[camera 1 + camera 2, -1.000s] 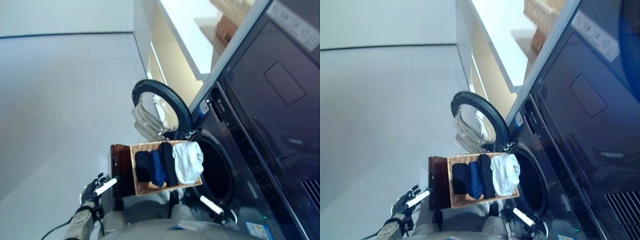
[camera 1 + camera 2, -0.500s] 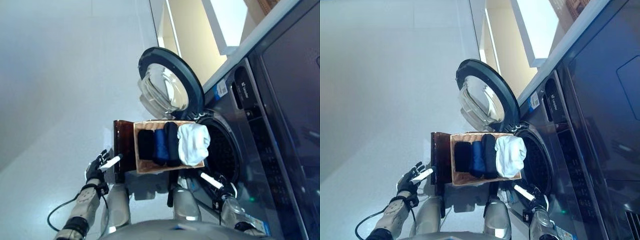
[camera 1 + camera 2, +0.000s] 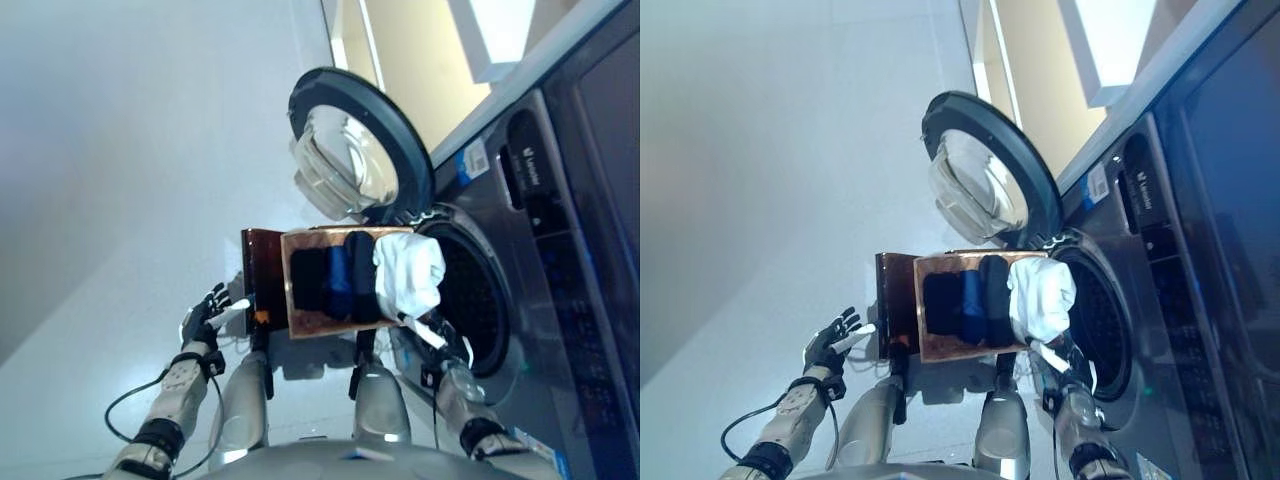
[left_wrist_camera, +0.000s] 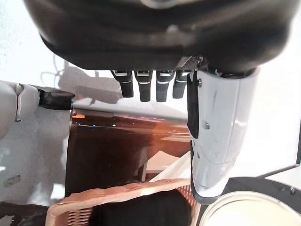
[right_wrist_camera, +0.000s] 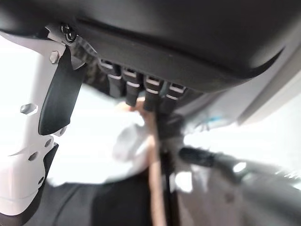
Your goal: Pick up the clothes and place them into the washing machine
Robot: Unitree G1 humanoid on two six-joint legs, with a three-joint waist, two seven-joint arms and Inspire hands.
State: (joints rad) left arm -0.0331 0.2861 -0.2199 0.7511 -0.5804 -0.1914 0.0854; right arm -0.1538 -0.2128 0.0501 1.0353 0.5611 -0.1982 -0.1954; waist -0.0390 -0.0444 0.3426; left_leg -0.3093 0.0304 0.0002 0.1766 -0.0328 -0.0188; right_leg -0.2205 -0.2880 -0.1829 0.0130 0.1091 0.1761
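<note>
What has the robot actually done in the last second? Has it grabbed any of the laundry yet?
Not yet. Mostly its head camera has shifted, so the whole scene moved in view. The right hand has come up to the white garment at the basket's washer-side end, fingers still straight. The left hand stays open beside the dark stand. The clothes lie as before, and the washing machine door stays open.

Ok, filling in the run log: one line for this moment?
left hand: open, idle | right hand: open, by white garment | clothes in basket | washer door: open
</note>
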